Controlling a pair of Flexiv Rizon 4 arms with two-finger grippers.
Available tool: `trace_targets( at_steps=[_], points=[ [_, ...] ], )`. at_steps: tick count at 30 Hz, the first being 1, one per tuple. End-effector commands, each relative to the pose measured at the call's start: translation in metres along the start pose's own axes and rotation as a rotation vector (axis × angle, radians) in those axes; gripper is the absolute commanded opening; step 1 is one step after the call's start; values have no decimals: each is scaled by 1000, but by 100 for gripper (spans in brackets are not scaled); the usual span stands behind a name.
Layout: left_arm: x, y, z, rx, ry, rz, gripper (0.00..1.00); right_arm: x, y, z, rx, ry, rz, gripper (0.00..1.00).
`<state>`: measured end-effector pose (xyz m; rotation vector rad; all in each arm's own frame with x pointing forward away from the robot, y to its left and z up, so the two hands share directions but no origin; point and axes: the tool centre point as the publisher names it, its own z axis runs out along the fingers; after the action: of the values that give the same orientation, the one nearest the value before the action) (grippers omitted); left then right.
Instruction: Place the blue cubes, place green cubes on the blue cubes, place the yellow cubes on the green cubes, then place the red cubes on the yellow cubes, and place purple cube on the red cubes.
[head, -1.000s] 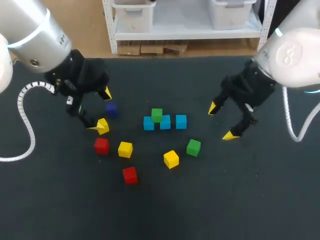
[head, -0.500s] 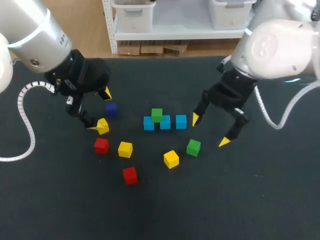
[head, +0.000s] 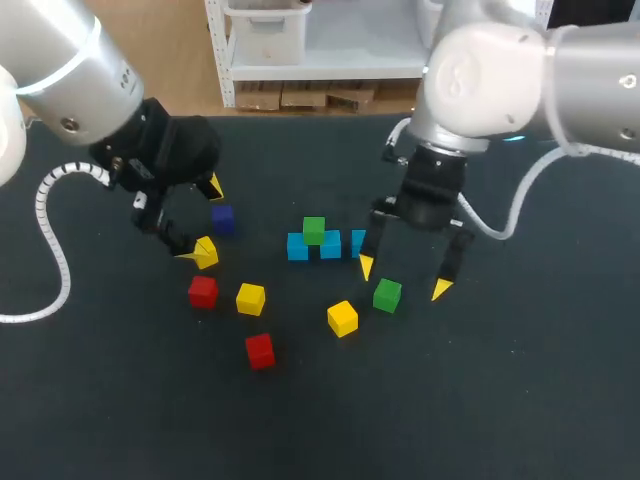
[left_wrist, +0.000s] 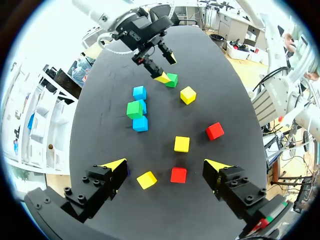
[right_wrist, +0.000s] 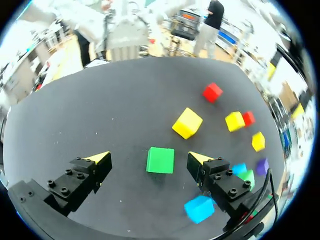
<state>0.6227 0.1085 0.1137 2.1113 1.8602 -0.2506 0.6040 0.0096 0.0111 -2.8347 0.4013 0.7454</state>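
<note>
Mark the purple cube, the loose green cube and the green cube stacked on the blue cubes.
purple cube (head: 222, 219), head view, top face.
loose green cube (right_wrist: 160, 160), right wrist view, top face.
stacked green cube (head: 314, 229), head view, top face.

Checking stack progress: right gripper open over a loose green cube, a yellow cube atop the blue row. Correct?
No: the head view shows a green cube atop the blue row, not yellow. The right gripper is open over the loose green cube.

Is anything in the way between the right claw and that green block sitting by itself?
No, nothing visible. The green cube lies in plain sight ahead of the right gripper, between its open fingers. The nearest yellow cube sits beyond it, apart.
</note>
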Motion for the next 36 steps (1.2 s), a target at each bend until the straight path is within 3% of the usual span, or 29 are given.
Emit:
trace_targets(
  at_steps=[1,2,3,5,6,8,19,29,33,36],
  points=[
    [1,1,0,2,-2,3,100,11,-8,2,-84,-44,-1,100],
    [1,1,0,2,-2,3,100,13,-8,4,-82,-46,0,80],
    [1,1,0,2,-2,3,100,13,-9,5,-79,-48,2,79],
    [1,1,0,2,-2,3,100,15,-11,6,-71,-46,13,90],
    [1,1,0,2,-2,3,100,16,-11,7,-65,-44,21,82],
    [1,1,0,2,-2,3,100,19,-13,7,-46,-47,40,51],
    [1,1,0,2,-2,3,100,16,-13,14,-14,-59,104,45],
    [1,1,0,2,-2,3,100,8,-5,20,2,-82,166,47],
    [1,1,0,2,-2,3,100,8,-4,19,12,-78,181,38],
    [1,1,0,2,-2,3,100,9,-4,19,17,-74,187,25]
  ],
)
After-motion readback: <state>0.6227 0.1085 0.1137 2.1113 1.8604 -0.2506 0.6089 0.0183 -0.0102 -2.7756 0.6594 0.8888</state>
